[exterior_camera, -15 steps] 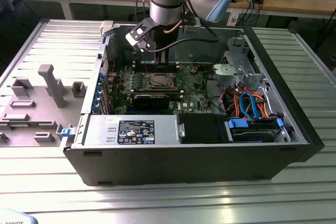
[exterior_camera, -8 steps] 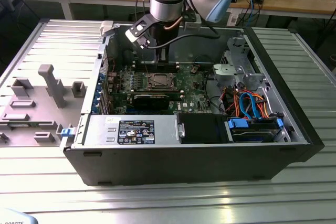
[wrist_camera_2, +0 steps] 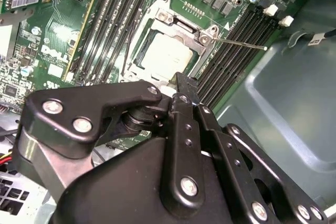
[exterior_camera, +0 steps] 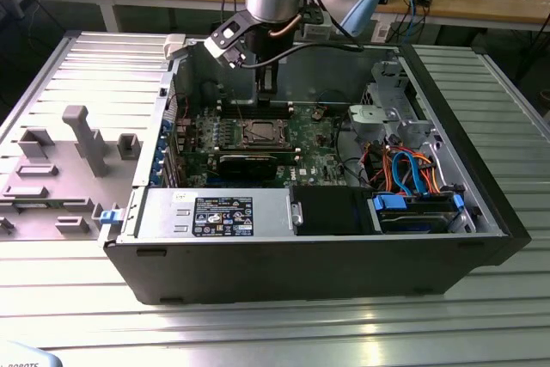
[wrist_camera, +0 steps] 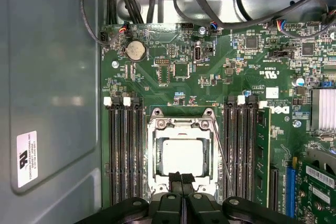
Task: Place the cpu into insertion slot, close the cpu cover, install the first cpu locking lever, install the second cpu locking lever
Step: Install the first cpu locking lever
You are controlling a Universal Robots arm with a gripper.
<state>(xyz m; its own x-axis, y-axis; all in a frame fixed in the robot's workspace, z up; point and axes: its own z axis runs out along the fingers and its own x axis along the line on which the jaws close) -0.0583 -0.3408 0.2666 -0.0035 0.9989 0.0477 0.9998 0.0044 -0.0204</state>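
Silvery-grey flat square cpu (wrist_camera: 182, 157) seen seated in silver-rimmed square insertion slot (exterior_camera: 260, 133) on green motherboard (wrist_camera: 210, 77). Thin silver windowed cpu cover (wrist_camera: 155, 153) laid flat around it. Black gripper (wrist_camera: 181, 177) fingertips pressed together at slot's edge; in exterior view, placed at slot's 12 o'clock. Contact with cover cannot be told. Thin wire lever (wrist_camera_2: 239, 42) seen stretched over long black memory slots (wrist_camera_2: 233, 59).

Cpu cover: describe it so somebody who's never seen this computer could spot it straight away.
Inside the open case, find the green motherboard and look between its two banks of long black memory slots. The cpu cover is the thin silver square frame lying flat there. Unlike its neighbours, it has a square window showing the grey cpu.
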